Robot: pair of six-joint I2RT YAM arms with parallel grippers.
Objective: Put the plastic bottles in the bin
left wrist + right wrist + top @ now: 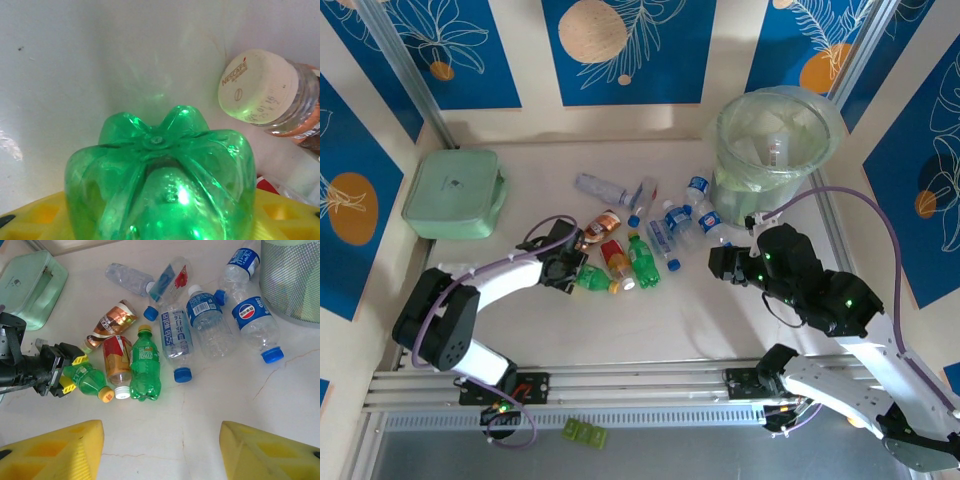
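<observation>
Several plastic bottles (665,225) lie in a cluster mid-table, most of them clear with blue labels (176,337). Among them are a larger green bottle (145,367) and a red-labelled one (116,360). My left gripper (572,268) is shut on the base of a small green bottle (596,281) with an orange cap, which lies at the cluster's left edge. That bottle's base (160,175) sits between the yellow fingers (35,215). My right gripper (160,450) is open over bare table in front of the cluster, holding nothing. The bin (775,140), with its green liner, stands at the back right.
A mint-green lidded box (455,193) sits at the far left. A copper-labelled bottle with a white Nescafe cap (260,87) lies just beside the held bottle. Blue patterned walls enclose the table. A metal rail (620,385) runs along the near edge.
</observation>
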